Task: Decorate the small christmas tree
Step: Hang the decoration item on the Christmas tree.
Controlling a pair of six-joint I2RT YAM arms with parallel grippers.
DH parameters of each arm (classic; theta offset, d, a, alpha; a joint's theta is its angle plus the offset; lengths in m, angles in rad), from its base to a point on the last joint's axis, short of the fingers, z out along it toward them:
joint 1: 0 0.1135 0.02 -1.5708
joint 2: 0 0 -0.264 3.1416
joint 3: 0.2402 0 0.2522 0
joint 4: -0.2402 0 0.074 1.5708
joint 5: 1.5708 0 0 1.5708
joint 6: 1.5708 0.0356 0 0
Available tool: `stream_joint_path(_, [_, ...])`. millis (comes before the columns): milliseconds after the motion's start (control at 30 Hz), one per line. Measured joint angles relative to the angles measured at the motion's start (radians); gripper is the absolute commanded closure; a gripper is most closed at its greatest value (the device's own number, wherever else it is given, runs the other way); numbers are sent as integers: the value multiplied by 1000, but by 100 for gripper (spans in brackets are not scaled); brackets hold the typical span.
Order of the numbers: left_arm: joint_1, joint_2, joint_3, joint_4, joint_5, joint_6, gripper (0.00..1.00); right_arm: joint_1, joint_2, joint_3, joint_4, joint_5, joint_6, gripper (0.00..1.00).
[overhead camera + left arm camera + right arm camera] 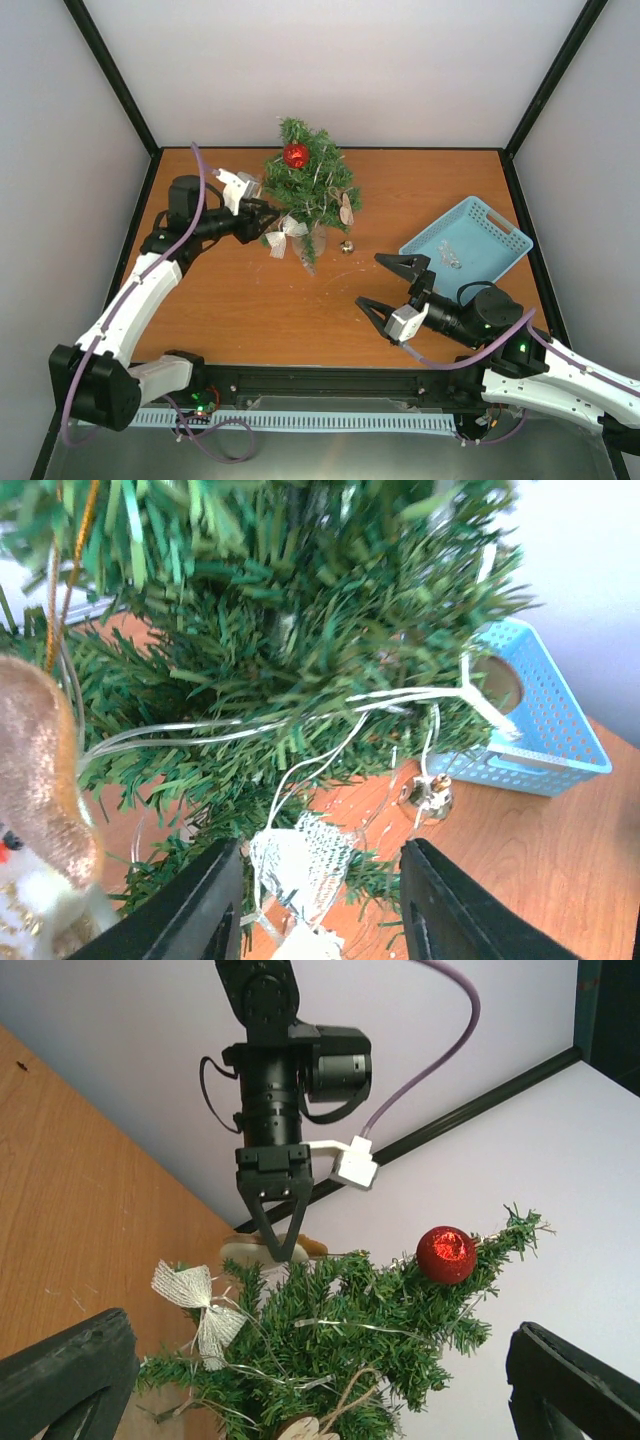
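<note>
Where left gripper [268,214] meets small christmas tree [312,190], you see jaws part-spread against left-side branches, clamping nothing. White mesh bow [305,852] hangs between fingers, perhaps touching; wrist view blurred. Tree standing far-centre on table [250,310], red ball [296,155] near top. Right gripper [372,281] spread wide, empty, over table between tree and blue basket [510,238].

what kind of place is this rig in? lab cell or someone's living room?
Most likely a lab robot cell, not a home: plain white panel walls on black frame posts box in a wooden table, with the left arm and right arm bolted at its near edge.
</note>
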Motion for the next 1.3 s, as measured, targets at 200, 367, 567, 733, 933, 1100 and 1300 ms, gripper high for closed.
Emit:
stream_joint_path(200, [0,-109,-25,-1,-19,-90,54,0,1,0,-4,5,16,0])
stream_joint_path(367, [0,-175,-98,-5,-26,-165,60,0,1,0,-6,7,19,0])
stream_joint_path(567, [0,-180,-206,-2,-17,-225,58,0,1,0,-6,7,19,0])
stream_joint_path(733, [-2,-166,-257,36,-7,-254,58,0,1,0,-10,7,19,0])
stream_joint_path(933, [-2,-119,-262,90,-13,-273,54,0,1,0,-15,7,19,0])
stream_joint_path(1100, [-6,-88,-262,93,-40,-283,53,0,1,0,-21,6,19,0])
stream_joint_path(1300, [-6,-87,-262,93,-55,-283,51,0,1,0,-25,4,19,0])
